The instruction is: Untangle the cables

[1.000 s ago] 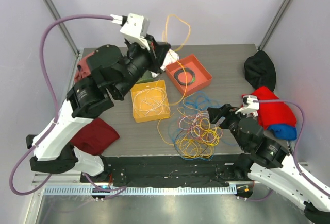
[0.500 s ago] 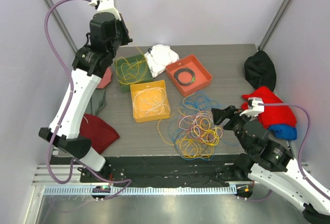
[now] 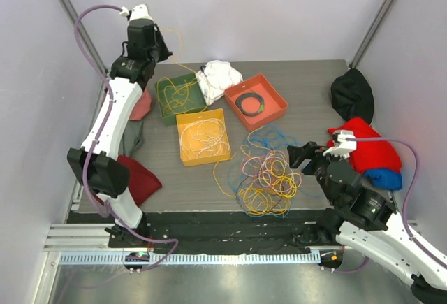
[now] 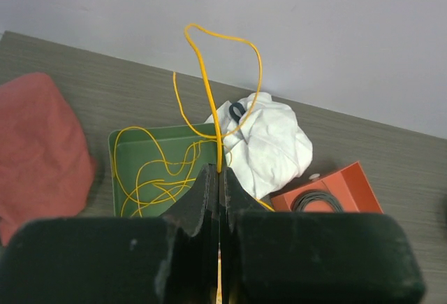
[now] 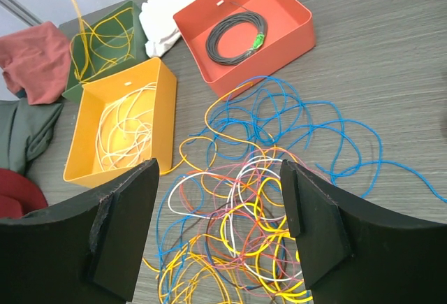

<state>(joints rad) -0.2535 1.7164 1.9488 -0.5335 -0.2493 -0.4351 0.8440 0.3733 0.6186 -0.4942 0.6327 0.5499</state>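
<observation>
From above, I see the cables (image 3: 265, 178) heaped on the counter (image 3: 314, 94), just right of the yellow tray (image 3: 180, 140). Through the left wrist camera, my left jaws are clenched on one yellow cable (image 4: 205, 87) that loops up from the green tray (image 4: 129, 152) behind the yellow tray. Through the right wrist camera, my right jaws stand spread wide above the heap.
</observation>
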